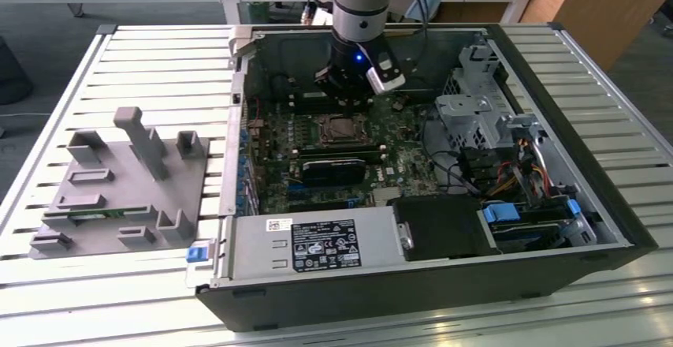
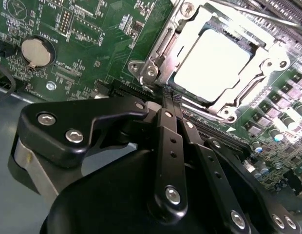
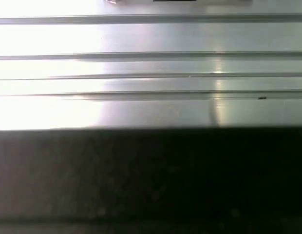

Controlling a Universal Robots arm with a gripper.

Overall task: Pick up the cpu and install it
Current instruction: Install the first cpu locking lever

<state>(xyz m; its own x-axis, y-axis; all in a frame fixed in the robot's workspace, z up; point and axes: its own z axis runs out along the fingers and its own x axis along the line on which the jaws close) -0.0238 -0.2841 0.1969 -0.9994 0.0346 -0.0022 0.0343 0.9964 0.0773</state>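
The cpu (image 2: 215,64) already sat in its socket on the motherboard (image 2: 92,39), at 6 o'clock from the jaws (image 2: 171,105), which were pressed together and empty, presumably since the chip was released there.

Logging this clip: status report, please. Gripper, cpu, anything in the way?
Gripper shut, empty, just beside the socket. Cpu seated in the motherboard socket, metal frame around it. Nothing lies on the cpu.
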